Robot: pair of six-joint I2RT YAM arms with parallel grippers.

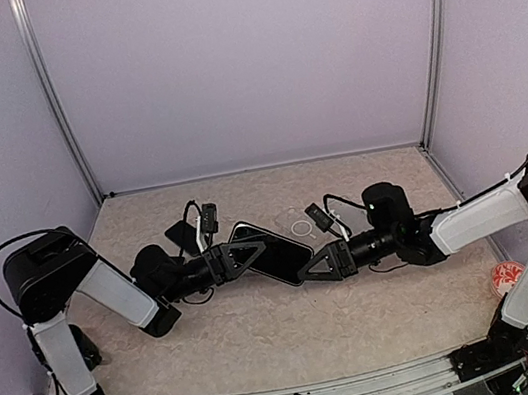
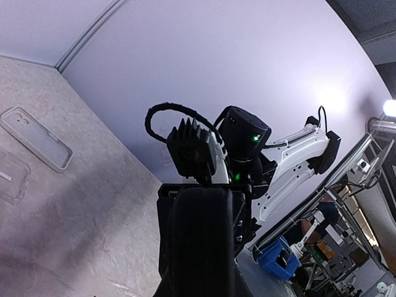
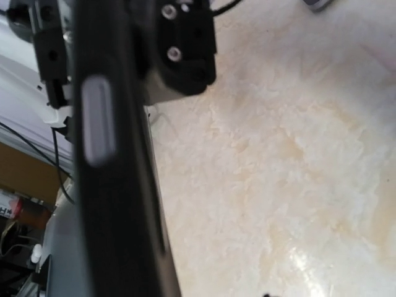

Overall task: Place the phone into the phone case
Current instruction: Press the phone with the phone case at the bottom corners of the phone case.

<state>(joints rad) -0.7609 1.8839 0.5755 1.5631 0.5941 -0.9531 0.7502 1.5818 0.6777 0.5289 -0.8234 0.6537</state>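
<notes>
A black phone [image 1: 271, 251] hangs above the table between both grippers. My left gripper [image 1: 250, 253] is shut on its left end and my right gripper [image 1: 311, 268] is opening at its right end. In the left wrist view the phone [image 2: 202, 238] fills the space between the jaws as a dark slab. In the right wrist view it shows edge-on with a side button [image 3: 111, 161]. The transparent phone case [image 1: 298, 223] with a white ring mark lies flat just behind the phone, and also shows in the left wrist view [image 2: 34, 137].
A second black slab [image 1: 183, 234] lies on the table behind my left gripper. Another clear shell [image 2: 9, 176] lies near the case. A red-and-white round object [image 1: 507, 276] sits at the right table edge. Walls close in the back and sides.
</notes>
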